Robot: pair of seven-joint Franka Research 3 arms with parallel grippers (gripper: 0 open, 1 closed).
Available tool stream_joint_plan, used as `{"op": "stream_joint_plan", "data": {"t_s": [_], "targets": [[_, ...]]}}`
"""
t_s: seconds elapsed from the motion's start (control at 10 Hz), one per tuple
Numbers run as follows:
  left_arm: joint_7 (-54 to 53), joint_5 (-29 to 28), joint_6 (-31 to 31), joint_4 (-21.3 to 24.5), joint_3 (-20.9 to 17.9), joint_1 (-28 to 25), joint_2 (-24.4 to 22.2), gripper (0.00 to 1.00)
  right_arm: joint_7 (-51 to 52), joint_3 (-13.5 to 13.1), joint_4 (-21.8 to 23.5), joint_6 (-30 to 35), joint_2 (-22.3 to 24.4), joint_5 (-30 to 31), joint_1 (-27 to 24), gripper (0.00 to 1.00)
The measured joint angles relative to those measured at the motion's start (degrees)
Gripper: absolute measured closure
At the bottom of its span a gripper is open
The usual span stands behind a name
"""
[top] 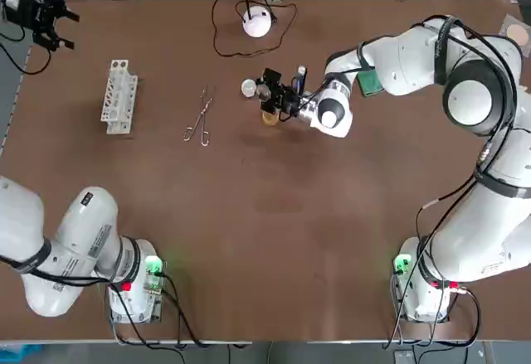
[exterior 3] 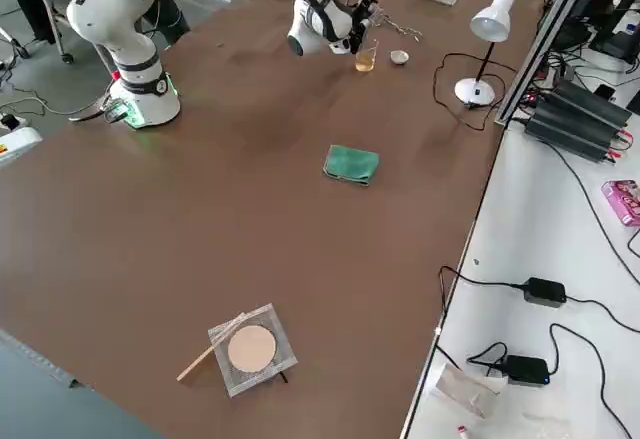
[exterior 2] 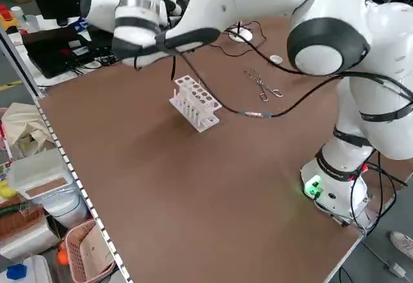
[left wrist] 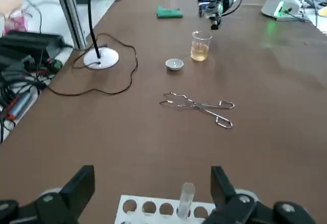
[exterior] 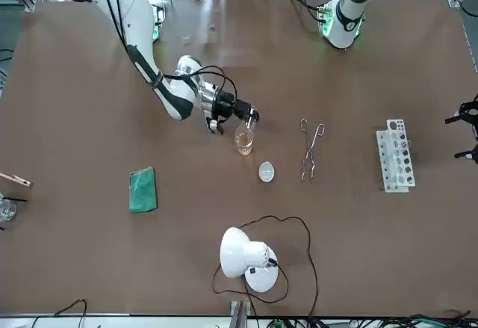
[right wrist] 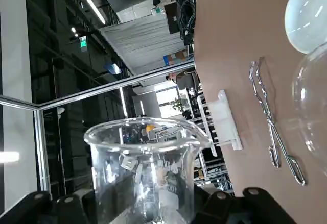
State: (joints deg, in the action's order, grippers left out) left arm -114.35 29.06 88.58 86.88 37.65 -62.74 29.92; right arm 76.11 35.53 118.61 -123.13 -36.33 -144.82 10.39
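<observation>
A clear cylindrical glass beaker (right wrist: 145, 168) is clenched in the right pincer (exterior: 248, 114), tipped sideways just above an amber-filled beaker (exterior: 244, 143) mid-tabletop (exterior: 358, 231). The left pincer (left wrist: 152, 184) is spread wide over a white rack (left wrist: 138, 206).

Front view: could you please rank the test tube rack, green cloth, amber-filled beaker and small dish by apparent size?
1. test tube rack
2. green cloth
3. amber-filled beaker, under the right gripper holding a clear beaker
4. small dish, clearly smaller

Top overhead, looking down; front opposite; sides raised, diagonal; wrists close. Amber beaker (exterior: 244, 141) in top, front.
</observation>
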Motion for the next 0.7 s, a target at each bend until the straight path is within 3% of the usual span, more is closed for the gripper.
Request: {"op": "stream_joint_plan", "data": {"t_s": [0.4,0.7], "targets": [[22.7,-4.4,4.6,1.2,0.0,9.3,-8.8,0.0,-2.5,0.0,0.0,0.0,0.0,0.0,0.0,0.61],[36.7,-12.0,9.5,2.4,0.0,14.9,-14.1,0.0,-7.5,0.0,-0.1,-0.1,0.0,0.0,0.0,0.61]]}}
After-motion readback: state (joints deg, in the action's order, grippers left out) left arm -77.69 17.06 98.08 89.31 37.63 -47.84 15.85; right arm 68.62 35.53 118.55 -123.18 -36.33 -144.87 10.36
